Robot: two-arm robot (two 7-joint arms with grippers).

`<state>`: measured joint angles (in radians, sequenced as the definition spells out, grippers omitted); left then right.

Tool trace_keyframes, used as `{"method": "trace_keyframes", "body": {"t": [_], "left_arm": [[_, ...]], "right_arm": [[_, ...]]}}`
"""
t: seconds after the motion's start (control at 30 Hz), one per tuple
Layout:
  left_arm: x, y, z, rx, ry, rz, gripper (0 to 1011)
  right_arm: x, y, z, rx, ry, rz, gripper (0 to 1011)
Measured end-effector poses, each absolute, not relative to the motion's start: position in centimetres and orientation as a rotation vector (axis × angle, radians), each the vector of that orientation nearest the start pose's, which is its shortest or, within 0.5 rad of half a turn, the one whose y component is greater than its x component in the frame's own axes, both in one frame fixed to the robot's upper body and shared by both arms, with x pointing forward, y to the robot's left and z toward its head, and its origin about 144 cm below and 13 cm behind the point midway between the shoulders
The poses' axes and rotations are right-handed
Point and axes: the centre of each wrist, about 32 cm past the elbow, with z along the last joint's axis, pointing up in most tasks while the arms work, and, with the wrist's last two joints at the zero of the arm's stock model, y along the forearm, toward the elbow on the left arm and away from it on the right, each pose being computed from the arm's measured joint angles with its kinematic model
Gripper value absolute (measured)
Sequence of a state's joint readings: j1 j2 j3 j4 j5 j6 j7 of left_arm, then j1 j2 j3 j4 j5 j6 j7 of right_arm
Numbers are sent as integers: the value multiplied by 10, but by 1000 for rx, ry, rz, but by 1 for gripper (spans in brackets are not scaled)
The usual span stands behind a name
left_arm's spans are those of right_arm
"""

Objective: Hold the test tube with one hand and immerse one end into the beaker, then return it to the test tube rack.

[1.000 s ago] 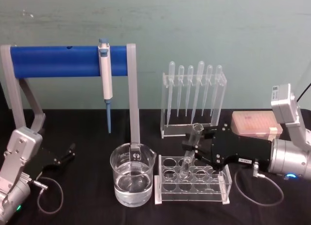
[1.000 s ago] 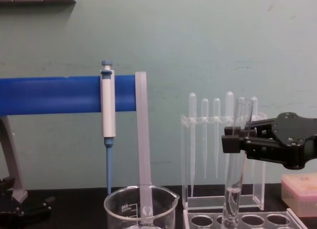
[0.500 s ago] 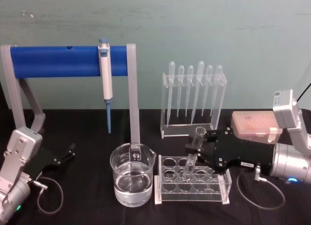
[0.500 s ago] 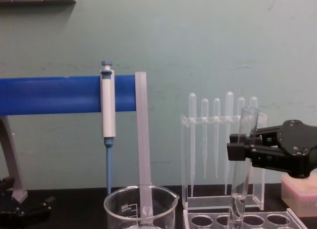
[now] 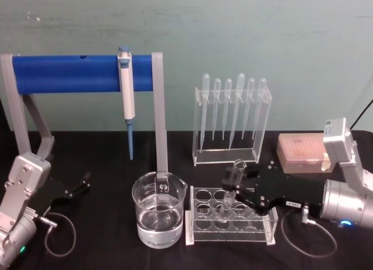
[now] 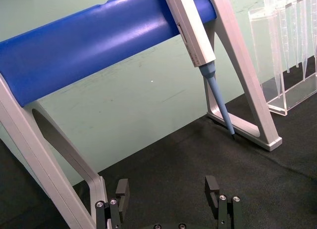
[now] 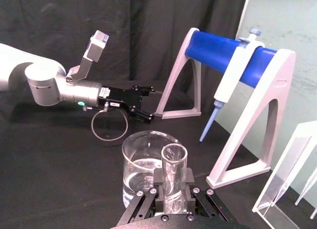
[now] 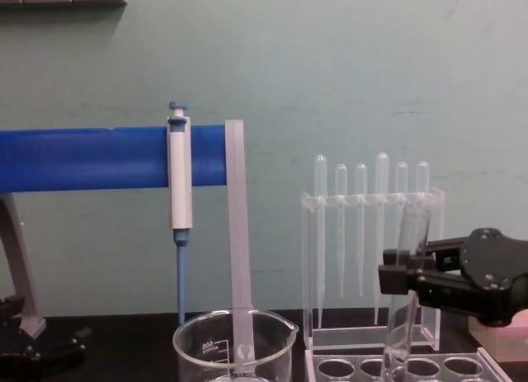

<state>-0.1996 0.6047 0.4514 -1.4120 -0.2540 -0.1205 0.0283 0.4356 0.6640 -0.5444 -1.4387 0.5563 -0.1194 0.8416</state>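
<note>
My right end effector [image 5: 236, 185] reaches in from the right edge of the head view, low and right of centre, and its two black fingers are closed on the test tube [image 5: 231, 188], gripping it just below the open rim. The tube leans a little, rim toward the upper right, and its rounded lower end sits down in a hole of the clear acrylic rack [image 5: 230, 223] at the lower centre of the frame. In the chest view the same tube [image 8: 404, 291] rises from the rack at the lower right, with my end effector [image 8: 394, 271] clamped across it from the right. In the right wrist view I look down on the tube's round mouth [image 7: 174, 164] held between my fingers at the bottom centre. The beaker [image 5: 159, 209], part filled with clear liquid, stands on the black bench [image 5: 105, 165] just to the left of the rack, apart from the tube. My left end effector [image 5: 81, 185] rests low at the lower left of the head view, near the foot of the blue-barred stand [image 5: 81, 73], its fingers spread apart and holding nothing, as the left wrist view shows [image 6: 168, 192].
</note>
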Motion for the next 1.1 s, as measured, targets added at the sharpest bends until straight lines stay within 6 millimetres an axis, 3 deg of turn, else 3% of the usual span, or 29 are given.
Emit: {"method": "trace_keyframes", "body": {"t": [1.1], "left_arm": [[489,310,1140,304,-285,1248,1000]], "right_arm": [[544,-301,1202,-143,-168,-371,225]]}}
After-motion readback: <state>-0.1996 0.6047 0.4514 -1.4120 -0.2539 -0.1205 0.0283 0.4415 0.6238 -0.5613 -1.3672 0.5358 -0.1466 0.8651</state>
